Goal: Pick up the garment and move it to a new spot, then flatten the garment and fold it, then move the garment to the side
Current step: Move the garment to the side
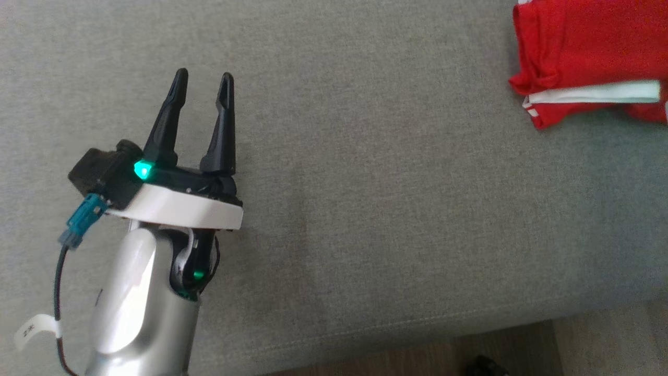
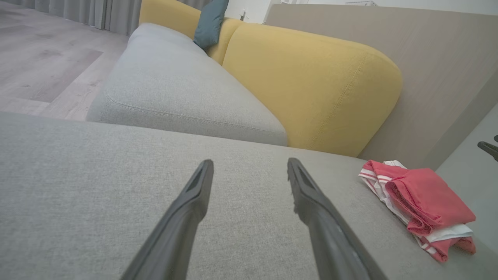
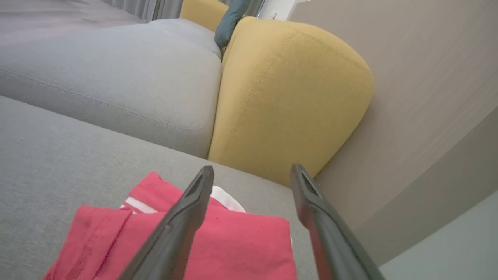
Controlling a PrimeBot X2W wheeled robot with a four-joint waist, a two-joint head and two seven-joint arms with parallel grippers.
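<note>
Garment (image 1: pixel 589 57) lies folded, off to the side on the grey seat (image 1: pixel 365 183). Left gripper (image 1: pixel 204 75) and right gripper (image 3: pixel 253 168) are both spread, empty. Last step, I'd say: just lift clear.

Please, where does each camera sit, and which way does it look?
Head: above, looking down at the grey seat; left tool open, lower left.
Left wrist: behind that tool, facing the yellow backrest across the seat.
Right wrist: behind the right tool, open, over the garment.
Shared: all three show the red garment.
</note>
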